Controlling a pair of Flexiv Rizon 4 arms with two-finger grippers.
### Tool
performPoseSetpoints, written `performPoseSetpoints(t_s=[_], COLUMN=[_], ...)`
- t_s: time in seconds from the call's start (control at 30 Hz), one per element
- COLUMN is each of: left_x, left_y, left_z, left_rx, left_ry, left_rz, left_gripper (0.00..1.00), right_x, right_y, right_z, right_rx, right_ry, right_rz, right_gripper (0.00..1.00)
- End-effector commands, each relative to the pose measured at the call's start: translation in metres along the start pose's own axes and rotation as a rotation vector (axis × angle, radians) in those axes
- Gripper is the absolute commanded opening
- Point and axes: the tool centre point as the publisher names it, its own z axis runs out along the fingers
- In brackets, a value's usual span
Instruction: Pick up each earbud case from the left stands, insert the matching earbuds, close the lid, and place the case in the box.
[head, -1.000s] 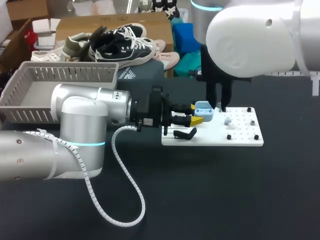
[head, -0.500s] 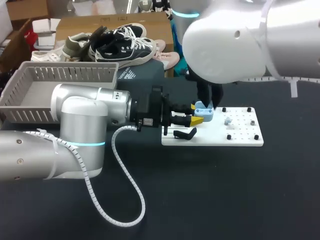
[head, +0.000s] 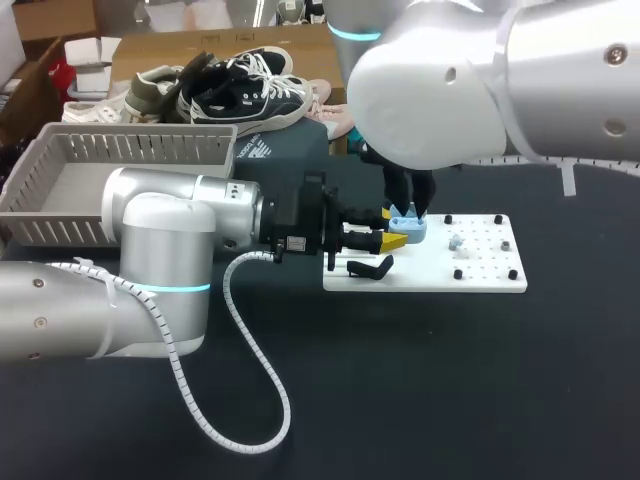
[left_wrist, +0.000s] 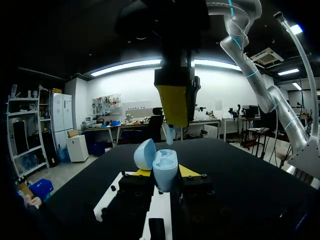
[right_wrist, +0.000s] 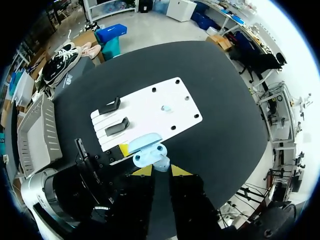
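The left gripper (left_wrist: 164, 173) pinches the open earbud case (left_wrist: 165, 170), one yellow tip pressed to each side of its body. The case is at the edge of the white board (head: 480, 275) nearest the left arm, above the black worktop (head: 400, 380). In the head view the right arm's large white joint stops just short of this spot. The left wrist view shows more: the case is a smooth, rounded, pale blue shell with its domed lid (left_wrist: 145, 154) hinged back to one side. The right gripper (left_wrist: 173, 112) hangs straight above it, yellow tips drawn close on a small pale earbud (left_wrist: 170, 134). The earbud's lower end points down toward the case's open well, just apart from it. The right wrist view looks down and gives the board's layout, which the left wrist view cannot show. The board is a flat, matte rectangle dotted with small black pegs (head: 457, 274). Two black hooked stands (right_wrist: 117, 126) sit at the end nearer the left arm, and a second earbud (right_wrist: 167, 107) lies alone near the middle. The same view shows the grey slatted box (right_wrist: 35, 132) well apart from the board, beside the left arm. Only the head view shows the ribbed white cable conduit (head: 250, 360) looping from the left arm across the worktop. It also shows a small label (head: 294, 243) on the left wrist, its print too small to read.
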Motion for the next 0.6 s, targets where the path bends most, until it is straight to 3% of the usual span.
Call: performPoseSetpoints(t_s=[0.03, 0.6], left_x=[0.0004, 0.0004], left_y=[-0.0010, -0.0010], left_z=[-0.0003, -0.0003], left_rx=[-0.004, -0.004], left_ry=[-0.002, -0.002], left_rz=[0.001, 0.001], left_gripper=[0.00, 0.00], right_x=[-0.0019, -0.0051], right_y=[0.0043, 0.0028], right_z=[0.0008, 0.0104], right_rx=[0.008, 0.020], right_ry=[0.003, 0.009], right_rz=[-0.002, -0.007], right_gripper=[0.00, 0.00])
